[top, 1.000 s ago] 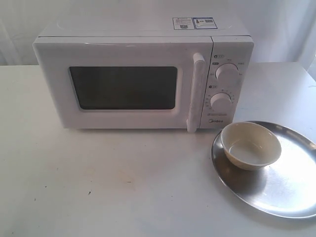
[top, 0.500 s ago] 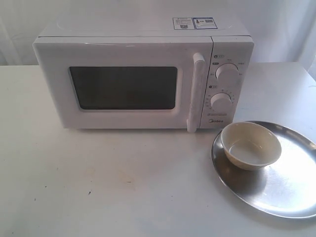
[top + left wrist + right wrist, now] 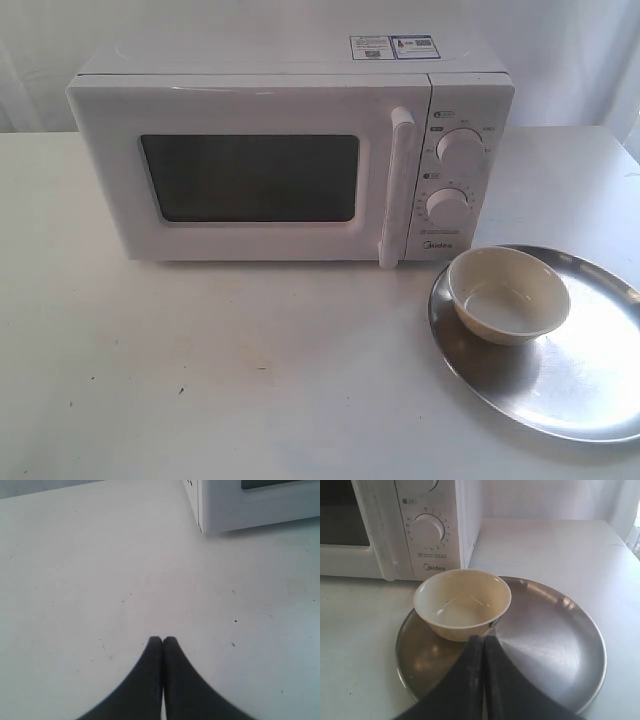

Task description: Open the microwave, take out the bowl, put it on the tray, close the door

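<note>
The white microwave [image 3: 290, 160] stands at the back of the table with its door [image 3: 250, 175] shut, the bar handle [image 3: 395, 185] beside the two dials. The cream-white bowl [image 3: 508, 295] sits upright on the left part of the silver tray [image 3: 590, 380], right of the microwave. No arm shows in the exterior view. In the right wrist view my right gripper [image 3: 483, 639] is shut and empty, its tips just short of the bowl [image 3: 462, 602] over the tray [image 3: 550, 635]. My left gripper [image 3: 162, 640] is shut and empty above bare table, the microwave's corner [image 3: 200, 510] ahead.
The white table [image 3: 200, 370] spreads in front of the microwave and to its left. The tray's right rim runs out of the exterior view at the table's right side. A pale curtain hangs behind the microwave.
</note>
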Robot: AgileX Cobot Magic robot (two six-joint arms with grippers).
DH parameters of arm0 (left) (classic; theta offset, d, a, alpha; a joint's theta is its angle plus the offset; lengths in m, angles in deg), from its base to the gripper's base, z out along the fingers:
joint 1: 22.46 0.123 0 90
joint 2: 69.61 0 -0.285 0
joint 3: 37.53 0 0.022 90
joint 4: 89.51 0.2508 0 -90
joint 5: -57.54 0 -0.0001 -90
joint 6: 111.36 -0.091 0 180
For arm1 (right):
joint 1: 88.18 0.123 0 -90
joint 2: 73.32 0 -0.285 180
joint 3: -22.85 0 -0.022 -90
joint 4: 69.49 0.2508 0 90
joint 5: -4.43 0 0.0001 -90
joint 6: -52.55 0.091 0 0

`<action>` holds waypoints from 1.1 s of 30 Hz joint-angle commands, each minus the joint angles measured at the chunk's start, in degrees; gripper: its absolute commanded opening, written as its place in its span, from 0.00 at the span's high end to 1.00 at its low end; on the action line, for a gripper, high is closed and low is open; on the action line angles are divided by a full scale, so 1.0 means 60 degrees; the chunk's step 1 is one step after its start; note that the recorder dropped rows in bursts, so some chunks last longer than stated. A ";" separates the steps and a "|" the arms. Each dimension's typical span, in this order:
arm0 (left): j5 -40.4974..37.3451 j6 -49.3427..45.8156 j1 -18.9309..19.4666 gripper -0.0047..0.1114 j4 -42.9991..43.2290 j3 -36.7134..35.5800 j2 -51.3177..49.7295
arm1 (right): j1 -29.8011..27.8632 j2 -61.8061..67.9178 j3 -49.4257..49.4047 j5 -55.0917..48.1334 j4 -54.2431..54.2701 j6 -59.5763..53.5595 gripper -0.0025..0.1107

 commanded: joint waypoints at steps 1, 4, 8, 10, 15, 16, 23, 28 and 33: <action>-0.0014 0.0034 -0.0040 0.96 -0.0070 0.0023 0.0020 | -0.0048 -0.0061 -0.0050 0.0001 -0.0096 -0.0845 0.98; -0.0014 0.0034 -0.0040 0.96 -0.0070 0.0023 0.0020 | -0.0048 -0.0061 -0.0050 0.0001 -0.0073 -0.0844 0.98; -0.0014 0.0034 -0.0040 0.96 -0.0070 0.0023 0.0020 | -0.0048 -0.0061 -0.0050 0.0001 -0.0073 -0.0541 0.98; -0.0014 0.0034 -0.0040 0.96 -0.0070 0.0023 0.0020 | -0.0048 -0.0061 -0.0050 0.0001 -0.0073 -0.0477 0.98; -0.0014 0.0034 -0.0040 0.96 -0.0070 0.0023 0.0020 | -0.0048 -0.0061 -0.0050 0.0001 0.0011 -0.0413 0.98; -0.0014 0.0034 -0.0040 0.96 -0.0070 0.0023 0.0020 | -0.0048 -0.0061 -0.0050 0.0017 0.0011 -0.0413 0.98; -0.0014 0.0034 -0.0040 0.96 -0.0070 0.0023 0.0020 | -0.0048 -0.0061 -0.0050 0.0017 0.0011 -0.0413 0.98; -0.0014 0.0034 -0.0040 0.96 -0.0070 0.0023 0.0020 | -0.0048 -0.0061 -0.0050 0.0017 0.0011 -0.0413 0.98; -0.0014 0.0034 -0.0040 0.96 -0.0070 0.0023 0.0020 | -0.0048 -0.0061 -0.0050 0.0017 0.0011 -0.0413 0.98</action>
